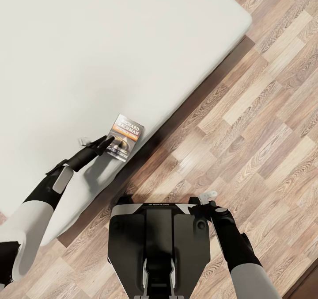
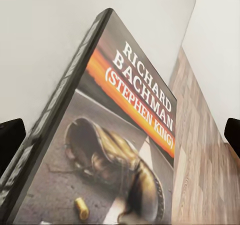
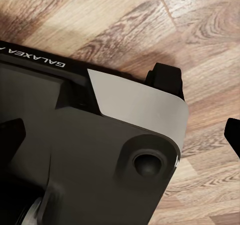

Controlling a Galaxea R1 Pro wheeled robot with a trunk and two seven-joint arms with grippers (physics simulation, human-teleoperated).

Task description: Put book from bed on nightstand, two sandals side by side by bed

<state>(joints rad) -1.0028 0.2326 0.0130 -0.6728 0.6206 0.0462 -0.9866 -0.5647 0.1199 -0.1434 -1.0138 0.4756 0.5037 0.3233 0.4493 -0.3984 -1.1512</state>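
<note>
The book [image 1: 127, 135] lies flat on the bed [image 1: 88, 47] close to the mattress's near edge, its dark cover with an orange band and white lettering facing up. My left gripper [image 1: 107, 140] reaches over the mattress and is open at the book's near corner. In the left wrist view the book [image 2: 125, 135] sits large between the spread fingertips [image 2: 10, 140]. My right gripper [image 1: 207, 198] hangs open and empty over the front right corner of my base. The sandals and the nightstand are out of view.
Wooden plank floor [image 1: 247, 113] runs along the bed's right side, with a dark frame strip [image 1: 194, 100] under the mattress edge. My black base [image 1: 159, 232] stands on the floor just short of the bed, and it shows close up in the right wrist view [image 3: 100, 150].
</note>
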